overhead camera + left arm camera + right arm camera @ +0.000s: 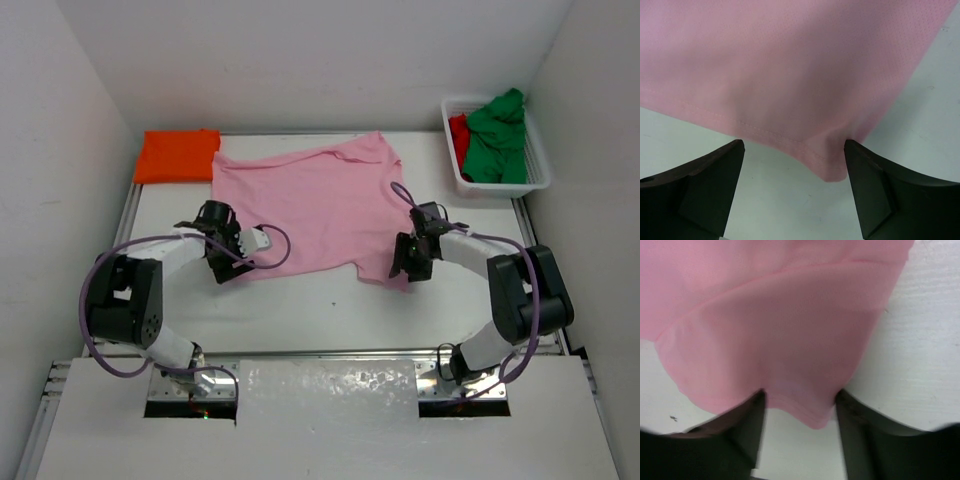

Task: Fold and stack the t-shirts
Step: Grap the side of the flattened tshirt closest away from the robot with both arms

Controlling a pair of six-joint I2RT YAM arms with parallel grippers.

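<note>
One shirt looked done: the orange t-shirt (pixel 178 156) lay folded at the table's (pixel 330 310) 10 o'clock corner. The pink t-shirt (pixel 310 205) was spread flat at the centre, not yet folded. The white mesh basket (pixel 495 188) at 2 o'clock held the green t-shirt (pixel 497 135) heaped beside the red t-shirt (pixel 459 130), both left to do. The left gripper (pixel 794 150) stood with jaws apart astride the pink hem's 8 o'clock corner. The right gripper (pixel 799 400), likewise unclosed, straddled the 4 o'clock corner.
</note>
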